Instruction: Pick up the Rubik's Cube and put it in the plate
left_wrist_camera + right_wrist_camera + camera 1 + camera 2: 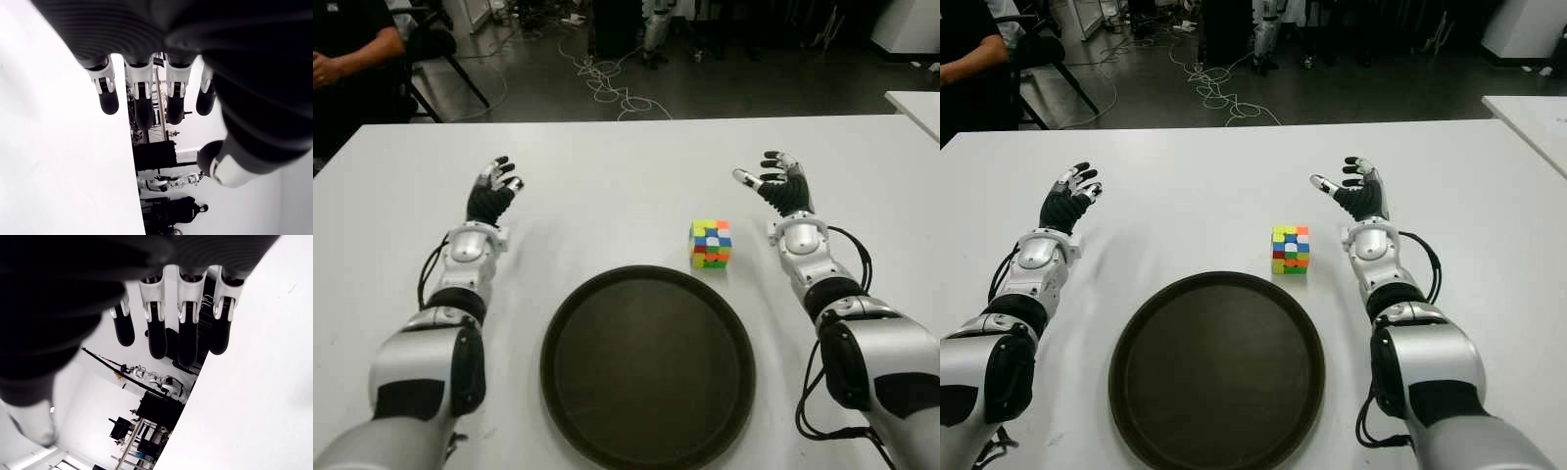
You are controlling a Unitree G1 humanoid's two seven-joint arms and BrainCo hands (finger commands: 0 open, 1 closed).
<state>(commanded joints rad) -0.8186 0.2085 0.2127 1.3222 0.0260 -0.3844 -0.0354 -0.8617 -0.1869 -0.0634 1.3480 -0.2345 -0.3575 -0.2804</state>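
The Rubik's Cube (711, 244) sits on the white table (607, 176), just beyond the plate's (648, 364) far right rim, apart from it. Our right hand (781, 188) shows near the cube on its right, fingers spread and holding nothing. Our left hand (493, 192), well left of the cube, is likewise spread and empty. We judge nothing grasped yet; next we must bring the right hand over the cube and close on it.

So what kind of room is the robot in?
Probably a robotics lab or workshop. Loose cables snake across the dark floor behind the white table, another robot's legs stand at the back, and a seated person watches.
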